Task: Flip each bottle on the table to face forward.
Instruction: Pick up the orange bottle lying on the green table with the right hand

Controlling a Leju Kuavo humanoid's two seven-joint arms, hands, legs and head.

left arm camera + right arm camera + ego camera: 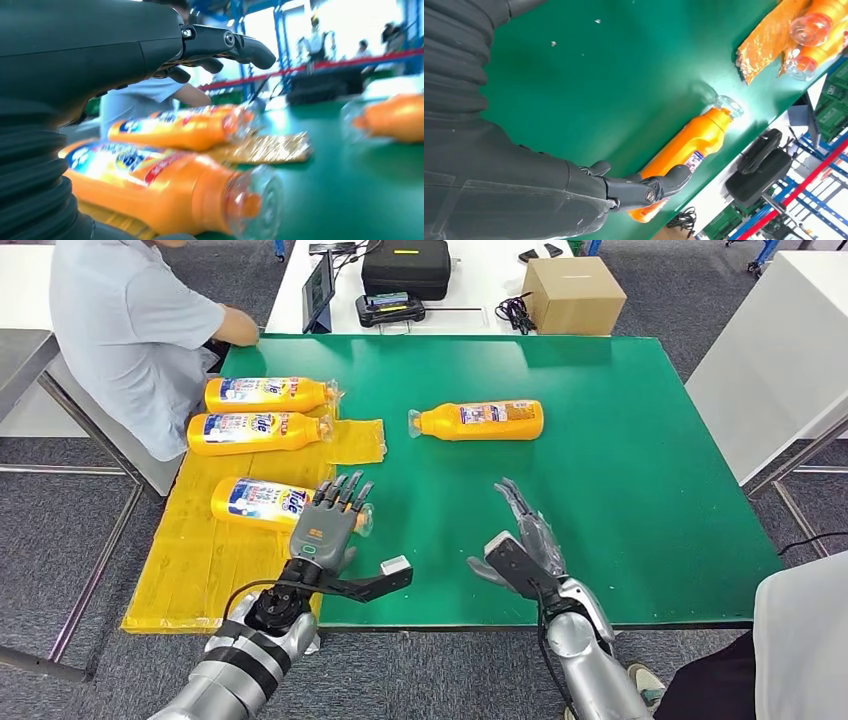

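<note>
two silver arms are reaching in over the near edge of the green table (640,490). the left hand (328,525) is hovering with its fingers spread over the cap end of the nearest bottle (262,503), holding nothing; whether it is touching the bottle cannot be told. the right hand (520,540) is hanging open and empty above bare green surface, fingers apart. the nearest bottle is lying on its side on a yellow sheet (200,560) at the table's near left, label up, cap pointing right. farther back on the left, a second bottle (258,432) and a third bottle (268,394) are lying side by side, caps right. a fourth bottle (482,420) is lying alone near the table's middle, cap pointing left. a person in a light shirt (130,330) is sitting at the far left corner. beyond the table, a cardboard box (574,295) and a black case (406,267) are sitting on a white table (480,285).
</note>
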